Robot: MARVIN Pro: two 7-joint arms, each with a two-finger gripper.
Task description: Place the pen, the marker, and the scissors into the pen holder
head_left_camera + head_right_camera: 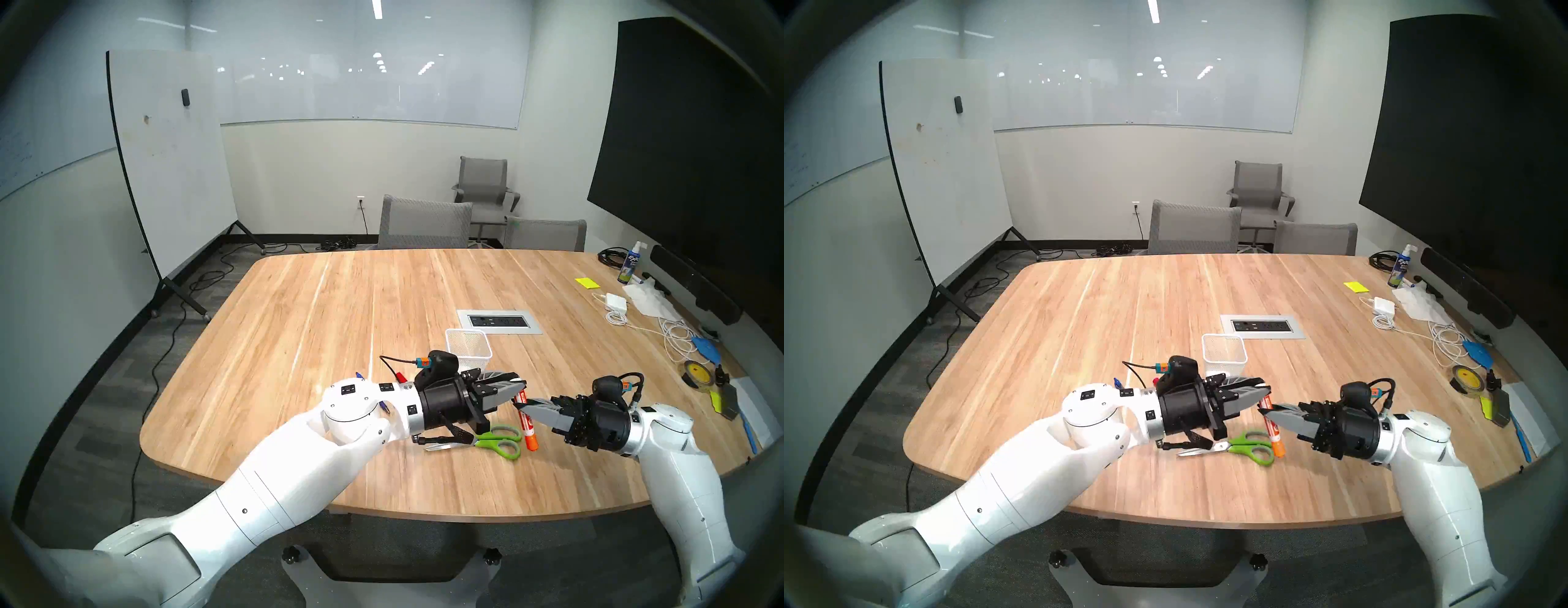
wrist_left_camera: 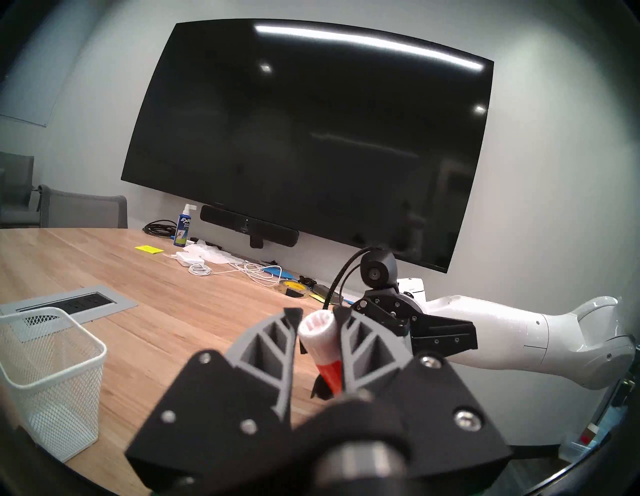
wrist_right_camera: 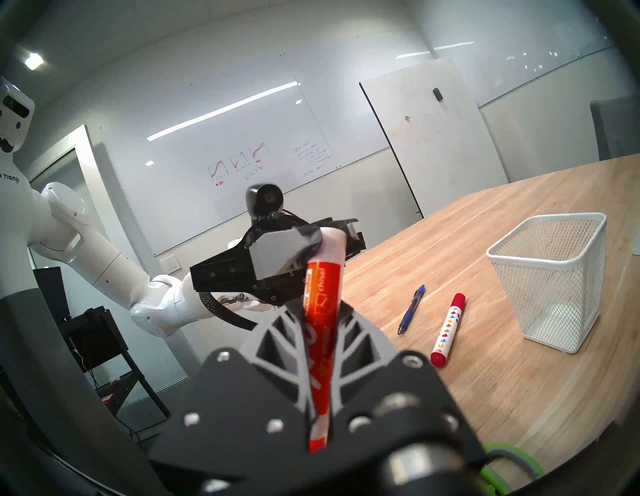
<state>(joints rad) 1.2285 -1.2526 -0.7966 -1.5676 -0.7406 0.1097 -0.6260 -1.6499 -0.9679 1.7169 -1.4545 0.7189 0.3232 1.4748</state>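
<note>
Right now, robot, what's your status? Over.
Right gripper shut on marker; left gripper shut on its white end. Holder empty; pen, scissors on table. Nothing blocking holder.

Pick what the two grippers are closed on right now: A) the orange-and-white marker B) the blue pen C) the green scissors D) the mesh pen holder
A. The right gripper clamps the orange-and-white marker at mid-barrel, and the left gripper pinches its white end; the scissors and the pen lie on the table.

Bright even ceiling light, glare streaks on the screen (image 2: 308, 138), fisheye-dark rims, near parts blurred
</note>
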